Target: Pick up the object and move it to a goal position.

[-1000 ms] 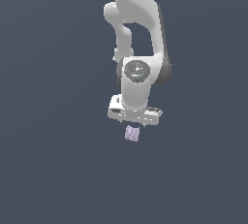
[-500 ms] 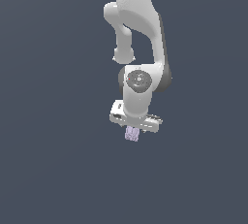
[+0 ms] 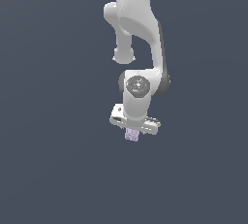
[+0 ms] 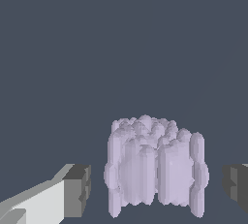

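The object (image 3: 131,135) is a tiny pale lavender, ridged, roughly cube-shaped block on the dark grey floor, directly under the white arm's hand. In the wrist view the object (image 4: 155,169) stands between the two dark fingertips (image 4: 77,189), with a small gap on each side. My gripper (image 3: 132,132) is open and straddles the block from above; the fingers do not touch it. In the exterior view the hand hides most of the fingers.
A plain dark grey floor (image 3: 58,169) fills both views. No goal marker shows. The arm's upper links (image 3: 138,29) rise above the hand.
The hand has lowered toward the block and the arm has leaned down with it. The block has stayed in place.
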Controlling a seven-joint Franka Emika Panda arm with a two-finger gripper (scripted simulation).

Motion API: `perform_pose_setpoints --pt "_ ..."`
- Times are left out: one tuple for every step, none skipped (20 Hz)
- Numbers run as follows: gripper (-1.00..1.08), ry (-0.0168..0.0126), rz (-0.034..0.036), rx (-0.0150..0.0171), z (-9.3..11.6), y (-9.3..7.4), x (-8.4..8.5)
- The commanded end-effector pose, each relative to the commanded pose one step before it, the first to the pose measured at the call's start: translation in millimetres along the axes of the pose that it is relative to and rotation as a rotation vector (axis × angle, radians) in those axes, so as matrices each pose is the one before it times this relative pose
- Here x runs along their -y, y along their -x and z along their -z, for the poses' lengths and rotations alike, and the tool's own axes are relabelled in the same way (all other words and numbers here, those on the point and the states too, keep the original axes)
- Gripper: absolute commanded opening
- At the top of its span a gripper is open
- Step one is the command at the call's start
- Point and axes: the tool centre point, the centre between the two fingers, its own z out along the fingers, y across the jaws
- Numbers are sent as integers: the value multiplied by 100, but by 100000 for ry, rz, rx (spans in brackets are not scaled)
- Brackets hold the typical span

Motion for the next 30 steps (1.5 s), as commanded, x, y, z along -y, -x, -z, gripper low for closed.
perform_pose_setpoints --pt "100 52 -67 109 -1414 85 0" --pt "100 7 -82 -20 -456 -1 -30" --pt "100 0 0 0 -387 7 20" --pt "100 5 -67 -17 -297 -15 -24" --pt "100 0 0 0 -226 -13 17" --pt "100 0 0 0 -146 -24 16" --pt "100 0 0 0 -65 -35 16" --pt "100 0 0 0 6 -39 13" --pt "100 0 0 0 16 -16 5" --pt "-100 0 0 0 0 0 0" --pt "-100 0 0 0 0 0 0" --pt "-100 0 0 0 0 0 0" --pt "-100 0 0 0 0 0 0" --pt "-100 0 0 0 0 0 0" --pt "-100 0 0 0 0 0 0" --pt "-100 0 0 0 0 0 0" --pt "-100 0 0 0 0 0 0" --pt "-100 0 0 0 0 0 0" --pt "-100 0 0 0 0 0 0" --pt "-100 0 0 0 -5 -8 3" --pt "-100 0 0 0 9 -25 -25" --pt "-100 0 0 0 26 -74 -76" --pt "-100 0 0 0 43 -122 -125" --pt "-100 0 0 0 60 -170 -174" --pt "-100 0 0 0 76 -215 -220" --pt "-100 0 0 0 91 -259 -264" --pt "-100 0 0 0 105 -300 -306" --pt "-100 0 0 0 118 -339 -344" --pt "-100 0 0 0 131 -375 -380" --pt "-100 0 0 0 142 -408 -412"
